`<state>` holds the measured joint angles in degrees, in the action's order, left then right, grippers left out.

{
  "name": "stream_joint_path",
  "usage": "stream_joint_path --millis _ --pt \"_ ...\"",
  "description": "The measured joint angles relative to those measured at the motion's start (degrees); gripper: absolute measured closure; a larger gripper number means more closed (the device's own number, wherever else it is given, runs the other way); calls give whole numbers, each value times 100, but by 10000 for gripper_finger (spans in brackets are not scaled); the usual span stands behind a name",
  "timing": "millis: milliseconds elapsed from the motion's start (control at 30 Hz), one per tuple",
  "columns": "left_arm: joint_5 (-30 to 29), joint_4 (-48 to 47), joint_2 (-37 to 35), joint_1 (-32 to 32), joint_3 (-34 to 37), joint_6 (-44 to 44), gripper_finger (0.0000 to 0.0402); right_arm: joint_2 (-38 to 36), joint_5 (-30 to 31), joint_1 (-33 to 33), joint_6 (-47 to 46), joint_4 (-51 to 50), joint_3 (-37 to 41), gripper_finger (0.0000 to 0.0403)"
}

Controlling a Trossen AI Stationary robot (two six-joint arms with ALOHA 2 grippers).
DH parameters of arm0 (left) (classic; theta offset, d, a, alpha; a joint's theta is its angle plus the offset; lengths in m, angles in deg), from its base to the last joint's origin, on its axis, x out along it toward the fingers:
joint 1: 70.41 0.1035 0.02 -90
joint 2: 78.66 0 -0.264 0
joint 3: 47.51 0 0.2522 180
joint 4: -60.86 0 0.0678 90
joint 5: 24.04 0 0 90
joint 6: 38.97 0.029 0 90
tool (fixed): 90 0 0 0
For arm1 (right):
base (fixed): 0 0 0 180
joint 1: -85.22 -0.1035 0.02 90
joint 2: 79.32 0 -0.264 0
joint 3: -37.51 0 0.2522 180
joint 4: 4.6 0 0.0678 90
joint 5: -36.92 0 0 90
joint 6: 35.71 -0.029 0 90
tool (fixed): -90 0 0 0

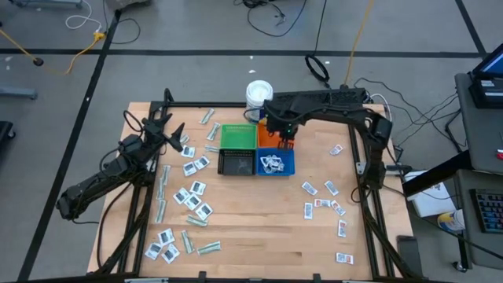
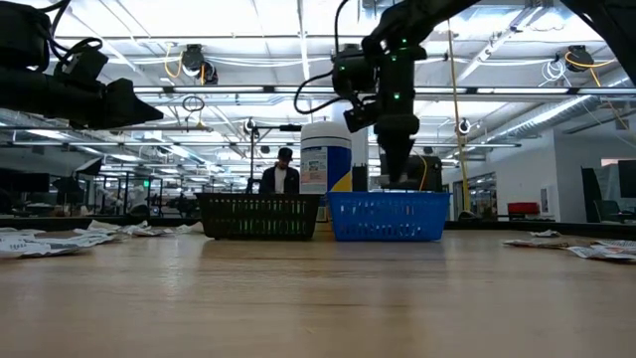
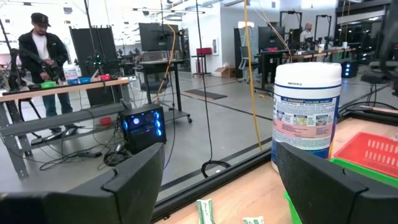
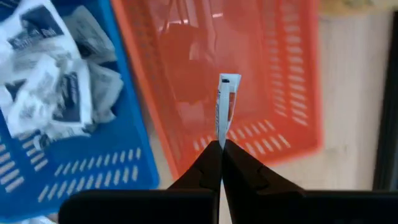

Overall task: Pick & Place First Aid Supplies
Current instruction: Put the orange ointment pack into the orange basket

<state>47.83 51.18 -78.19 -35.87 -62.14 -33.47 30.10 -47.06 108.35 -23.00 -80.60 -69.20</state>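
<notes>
My right gripper (image 1: 284, 140) hangs over the orange bin (image 4: 249, 68), pointing down, shut on a small white packet with dark print (image 4: 224, 106). The blue bin (image 4: 56, 93) beside it holds several white sachets with dark print. Many more packets lie loose on the table at the left (image 1: 192, 196) and at the right (image 1: 326, 200). My left gripper (image 3: 219, 171) stands open and level above the table's left side (image 1: 174, 141), with nothing between its fingers. My right gripper pinches one edge of the packet (image 4: 221, 138) between the free ends of its two fingers, coming from above. The packet shows edge-on, sticks out straight below the fingertips and hangs clear above the orange bin's floor.
Green (image 1: 237, 136), orange (image 1: 269, 138), black (image 1: 237, 163) and blue (image 1: 276, 163) bins stand in a square block at the table's middle. A white tub with a blue label (image 1: 258, 96) stands behind them. A person (image 2: 283, 171) stands in the room beyond.
</notes>
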Motion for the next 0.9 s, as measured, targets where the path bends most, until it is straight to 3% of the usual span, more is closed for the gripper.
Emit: stream_joint_path --millis 200,567,733,900 --pt "1 0 1 1 0 0 94 175 464 -265 73 627 0 402" --pt "1 0 2 1 0 0 94 409 487 -351 106 1114 167 397" --pt "-2 0 0 1 0 0 94 427 1038 -413 -39 1133 232 359" --pt "1 0 0 1 -1 0 94 427 1056 -401 -17 1121 232 286"
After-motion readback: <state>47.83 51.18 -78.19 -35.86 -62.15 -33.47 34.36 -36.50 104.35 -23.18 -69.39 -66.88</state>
